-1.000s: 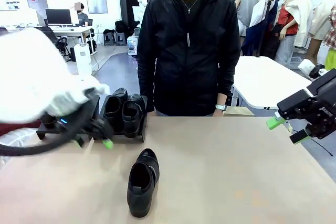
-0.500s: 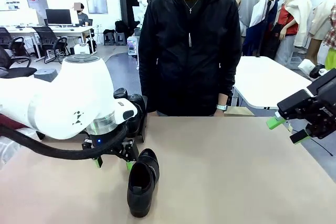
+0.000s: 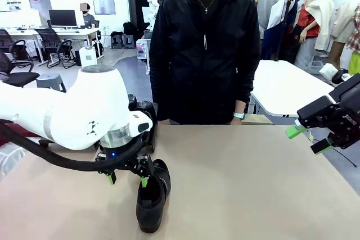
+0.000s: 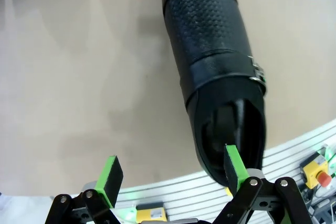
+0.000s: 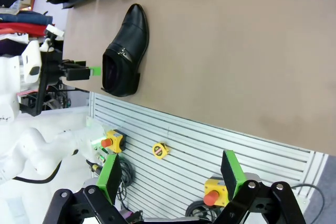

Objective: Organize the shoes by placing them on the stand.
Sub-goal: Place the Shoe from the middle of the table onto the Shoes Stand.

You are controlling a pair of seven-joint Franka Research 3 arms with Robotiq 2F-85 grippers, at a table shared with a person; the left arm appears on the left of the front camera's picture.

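Left pincer [image 4: 171, 172] gapes wide, empty, one pad over the shoe's [image 4: 210, 51] heel opening.

Beyond the tan table [image 3: 253, 184], the far left of the room holds white desks [image 3: 73, 33] with a monitor [image 3: 62, 17] and black office chairs [image 3: 53, 40] on a grey floor [image 3: 126, 77]. A white table [image 3: 287, 85] stands at the far right. The room is brightly and evenly lit.
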